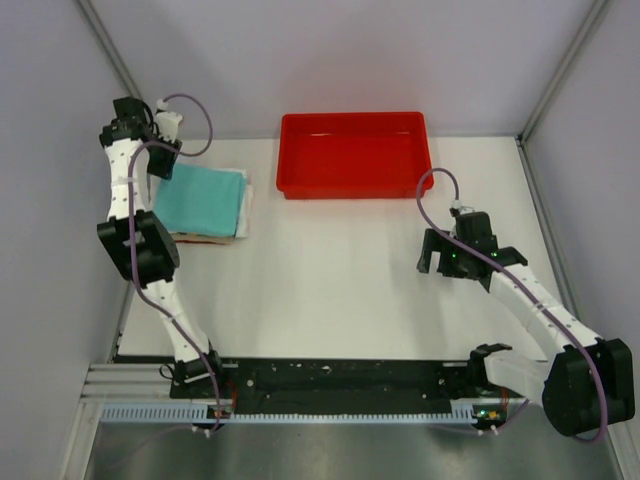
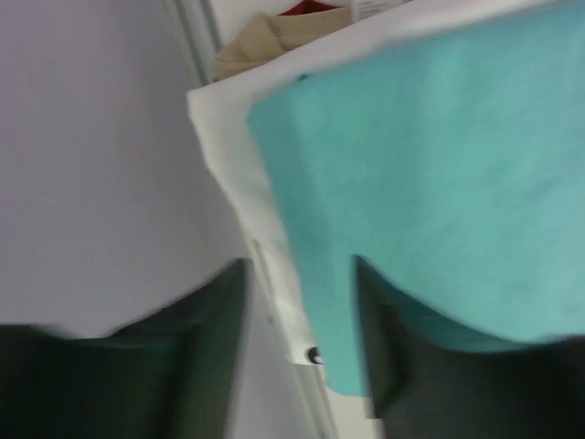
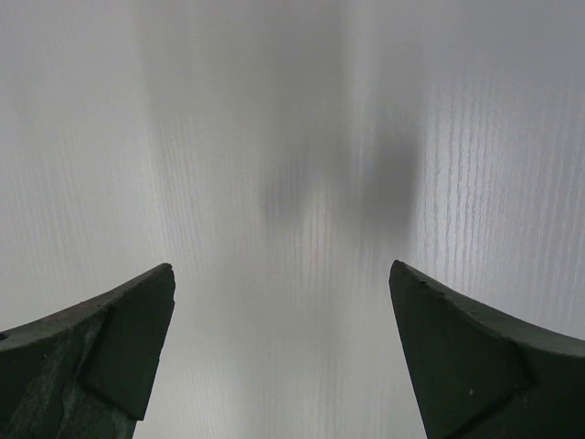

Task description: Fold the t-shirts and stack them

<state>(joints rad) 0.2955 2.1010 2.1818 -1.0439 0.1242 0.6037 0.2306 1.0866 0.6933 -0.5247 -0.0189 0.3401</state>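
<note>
The teal-green t-shirt lies folded on top of the folded white t-shirt at the table's far left; only white edges show, and its print is hidden. My left gripper hovers over the stack's far-left corner. In the left wrist view it is open, its fingers straddling the edge of the teal shirt and the white shirt, clamping nothing. My right gripper is open and empty over bare table at mid-right, also in the right wrist view.
A red plastic tray stands at the back centre. A tan and red item peeks out under the shirt stack, also in the left wrist view. The left wall runs close beside the stack.
</note>
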